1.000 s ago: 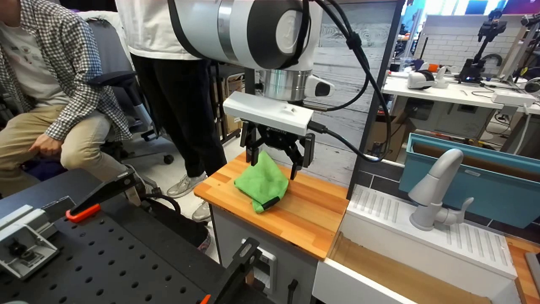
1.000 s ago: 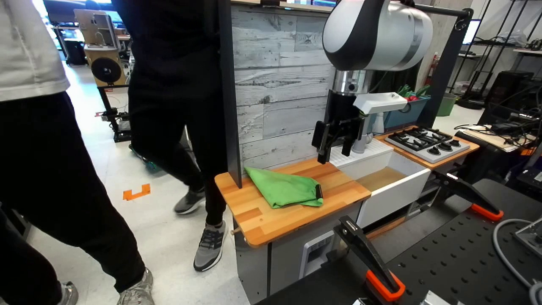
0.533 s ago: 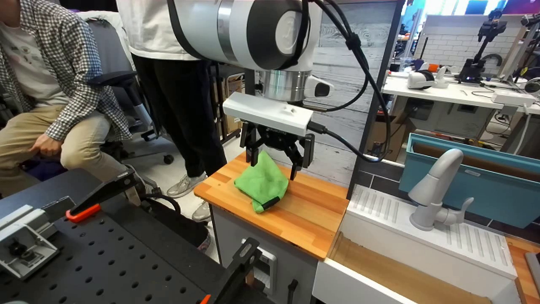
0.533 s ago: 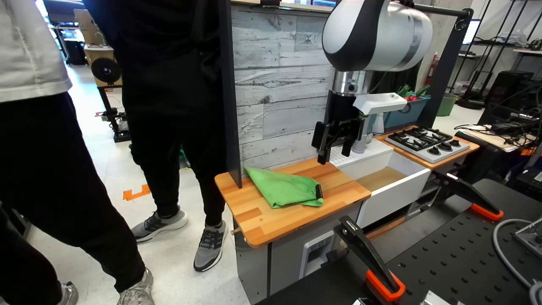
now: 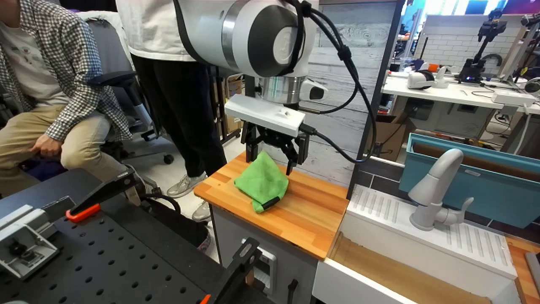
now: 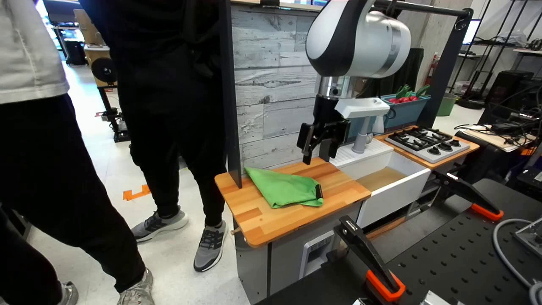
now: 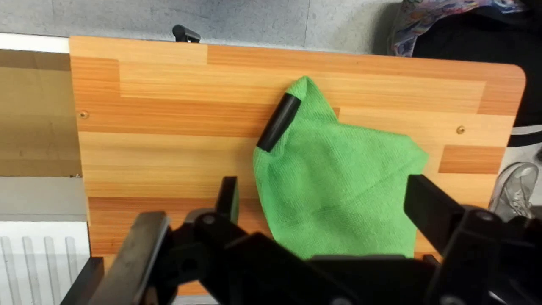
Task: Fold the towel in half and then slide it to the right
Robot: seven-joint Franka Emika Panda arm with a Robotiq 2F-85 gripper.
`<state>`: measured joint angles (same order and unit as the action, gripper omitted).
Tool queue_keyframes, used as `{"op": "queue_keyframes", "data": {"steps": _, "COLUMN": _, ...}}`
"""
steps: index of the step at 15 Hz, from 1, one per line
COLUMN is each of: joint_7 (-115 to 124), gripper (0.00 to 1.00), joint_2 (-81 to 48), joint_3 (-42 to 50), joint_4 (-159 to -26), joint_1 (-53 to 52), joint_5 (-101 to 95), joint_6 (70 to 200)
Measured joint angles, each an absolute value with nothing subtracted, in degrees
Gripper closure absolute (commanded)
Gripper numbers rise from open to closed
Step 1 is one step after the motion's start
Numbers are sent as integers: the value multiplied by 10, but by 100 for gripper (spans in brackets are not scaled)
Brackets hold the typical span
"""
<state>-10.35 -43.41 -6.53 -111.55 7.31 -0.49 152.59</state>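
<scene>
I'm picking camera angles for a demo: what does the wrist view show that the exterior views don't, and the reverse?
Only the wrist view looks down on the towel between the parted fingers of the gripper, and clearly shows a screw head in the wooden top near the sink.
Missing there but in both exterior views: the robot arm, the faucet and clamps.
All share the towel, its black strip, the wooden top, the gripper and part of the sink.

We see a round-cornered, orange-brown wooden tabletop (image 7: pixel 169 123), a rumpled green cloth towel (image 7: pixel 338 186) lying directly on it.
</scene>
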Motion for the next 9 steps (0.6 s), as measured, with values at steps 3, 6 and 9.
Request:
{"op": "queue_keyframes", "data": {"steps": 3, "joint_7": -77, "gripper": 0, "joint_2": -472, "joint_3": -65, "joint_4": -1073, "joint_1": 51, "joint_5": -5, "joint_6": 1526}}
{"op": "queue_keyframes", "data": {"steps": 6, "joint_7": -52, "gripper": 0, "joint_2": -514, "joint_3": -64, "joint_4": -1027, "joint_1": 27, "joint_5": -5, "joint_6": 1525}}
{"op": "queue_keyframes", "data": {"steps": 9, "joint_7": -33, "gripper": 0, "joint_2": -558, "joint_3": -63, "joint_4": -978, "joint_1": 7, "joint_5": -5, "joint_6": 1521}}
